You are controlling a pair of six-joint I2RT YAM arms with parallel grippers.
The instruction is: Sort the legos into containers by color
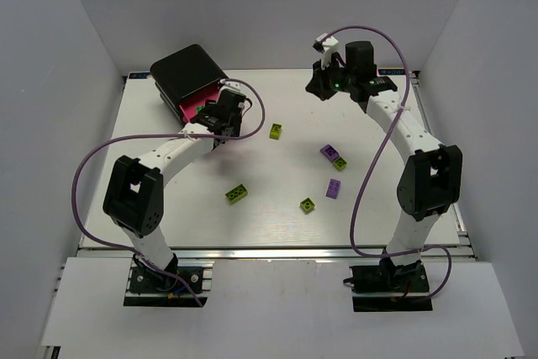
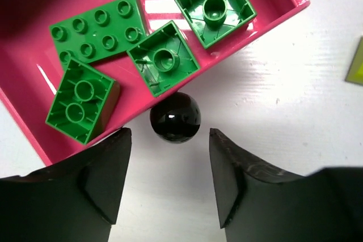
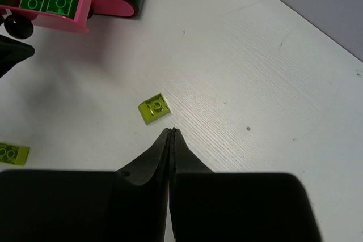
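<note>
The black cabinet [image 1: 189, 71] stands at the back left with one pink drawer [image 2: 22, 4] pulled out. Several dark green legos [image 2: 99, 29] lie in it. My left gripper [image 2: 170, 134] is open and empty, its fingers either side of the drawer's black knob [image 2: 175, 117] and just short of it. My right gripper [image 3: 172, 131] is shut and empty, raised at the back right [image 1: 324, 81], above bare table. Lime legos [image 1: 236, 194] and purple legos [image 1: 334, 188] lie loose on the table.
Two other pink drawers [image 3: 113, 7] sit pushed into the cabinet. A lime lego [image 1: 276, 130] lies right of the open drawer. A purple [image 1: 329, 152] and a lime lego [image 1: 340, 162] touch mid-table. Grey walls enclose the table.
</note>
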